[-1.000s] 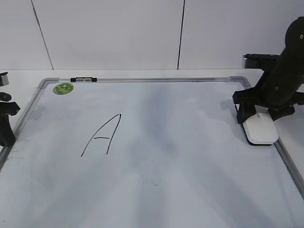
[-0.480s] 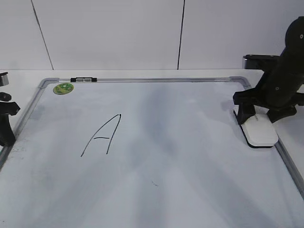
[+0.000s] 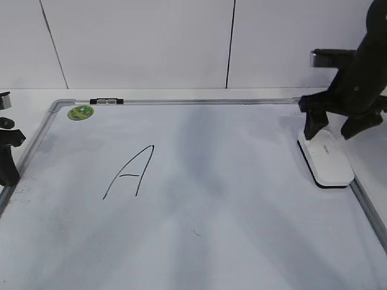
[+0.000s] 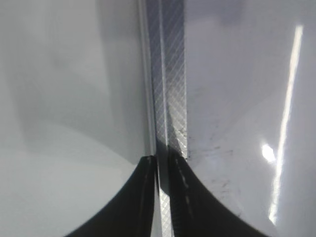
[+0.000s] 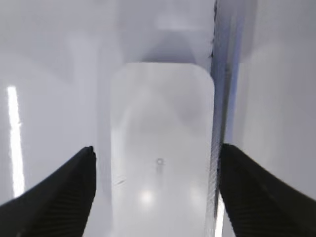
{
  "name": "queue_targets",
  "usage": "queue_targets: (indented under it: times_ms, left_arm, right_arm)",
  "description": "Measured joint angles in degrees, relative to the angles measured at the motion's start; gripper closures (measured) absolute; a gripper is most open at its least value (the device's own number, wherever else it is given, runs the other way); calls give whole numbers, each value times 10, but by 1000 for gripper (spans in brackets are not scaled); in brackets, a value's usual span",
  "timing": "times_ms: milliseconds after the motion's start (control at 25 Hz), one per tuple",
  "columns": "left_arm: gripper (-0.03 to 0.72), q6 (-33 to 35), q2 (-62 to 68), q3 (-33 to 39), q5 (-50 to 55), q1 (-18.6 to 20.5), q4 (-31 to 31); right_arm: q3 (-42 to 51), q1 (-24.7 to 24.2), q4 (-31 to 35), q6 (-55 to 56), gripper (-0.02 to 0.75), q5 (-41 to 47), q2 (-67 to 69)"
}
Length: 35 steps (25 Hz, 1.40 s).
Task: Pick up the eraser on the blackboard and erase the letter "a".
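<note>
The white rounded plastic eraser (image 3: 325,160) lies at the silver-framed white board's (image 3: 199,241) right edge beneath the spread, empty right gripper (image 3: 334,128).

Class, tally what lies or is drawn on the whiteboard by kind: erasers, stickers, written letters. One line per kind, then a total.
Erasers: 1, the white eraser by the right frame
Stickers: 1, the green sticker at the far-left corner
Written letters: 1, the capital A
Total: 3
</note>
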Motion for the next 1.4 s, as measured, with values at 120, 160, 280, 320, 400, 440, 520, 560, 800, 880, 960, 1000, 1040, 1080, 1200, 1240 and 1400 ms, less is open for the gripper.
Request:
queue_targets:
  times_ms: [120, 160, 280, 320, 400, 440, 520, 560, 800, 880, 960, 1000, 1040, 1080, 1200, 1240, 1400]
  left_arm:
    - [617, 0, 0, 0, 0, 0, 0]
    - [617, 0, 0, 0, 0, 0, 0]
    - [617, 0, 0, 0, 0, 0, 0]
    - [617, 0, 0, 0, 0, 0, 0]
    - [617, 0, 0, 0, 0, 0, 0]
    - [615, 0, 0, 0, -1, 0, 0]
    - [607, 0, 0, -4, -1, 0, 0]
    - [596, 0, 0, -9, 0, 0, 0]
    - [459, 0, 0, -68, 24, 0, 0]
    - [392, -1, 0, -91, 36, 0, 0]
    - [338, -6, 0, -111, 53, 0, 0]
    - [316, -12, 0, -122, 64, 0, 0]
    - [305, -17, 0, -132, 73, 0, 0]
    - [296, -21, 0, -138, 82, 0, 0]
    - [286, -30, -1, -148, 93, 0, 2]
    - [285, -32, -4, -148, 94, 0, 5]
    - [284, -55, -33, -148, 97, 0, 32]
  right_arm:
    - [-70, 0, -1, 0, 174, 73, 0]
    - [-95, 0, -1, 0, 183, 102, 0]
    - [-159, 0, -2, 0, 193, 146, 0]
    - [-176, 0, -2, 0, 195, 149, 0]
    - [-194, 0, -3, 0, 195, 152, -1]
    - [-196, 0, -3, 0, 195, 154, -1]
    - [-198, 0, -3, 0, 195, 156, -1]
    - [-198, 0, -3, 0, 195, 156, -1]
    - [-198, 0, -3, 0, 195, 158, -1]
    - [-198, 0, -3, 0, 195, 158, -1]
    - [-198, 0, -3, 0, 196, 158, -1]
    - [-198, 0, -3, 0, 196, 158, -1]
    - [-198, 0, -3, 0, 196, 158, -1]
    - [-198, 0, -3, 0, 197, 158, -2]
    - [-198, 0, -3, 0, 197, 159, -10]
    - [-198, 0, -3, 0, 197, 159, -15]
    - [-198, 0, -2, -3, 197, 162, -35]
